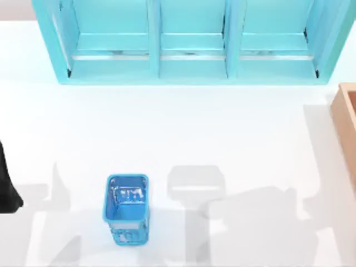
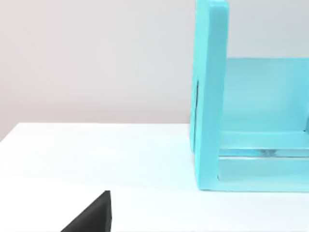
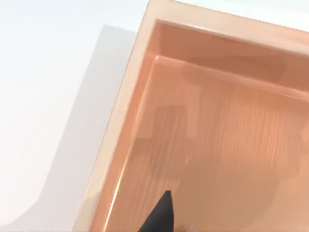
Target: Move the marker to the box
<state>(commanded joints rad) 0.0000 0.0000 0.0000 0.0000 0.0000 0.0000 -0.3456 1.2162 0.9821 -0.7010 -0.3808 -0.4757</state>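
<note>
Marker first: I cannot tell where it is, whether carried by a gripper or already lying somewhere, so the task's progress has to be judged from where the arms are. At the top view's left edge the left arm (image 1: 6, 183) stands beside the white table (image 1: 183, 128), well apart from everything else and seemingly parked. A dark wedge of the left gripper (image 2: 91, 215) hangs low over the tabletop in the left wrist view, facing the end wall of the cyan shelf cabinet (image 2: 210, 96), and I cannot tell whether it is released or clenched. Further right, near the front of the table, sits the small blue mesh basket (image 1: 127, 208), upright and standing alone. Behind it, the cabinet spans the back of the table with its three bays open. At the right edge is a corner of the tan box (image 1: 347, 125). The right wrist view looks down into that box, onto its thick wall and wood-grained floor, with a dark tip of the right gripper (image 3: 161, 216) over the inside. Whether this gripper is grasping the marker or has let go I cannot tell. My judgement is that the carry is at or near its end, with the release, or a check that the marker lies inside, remaining.
</note>
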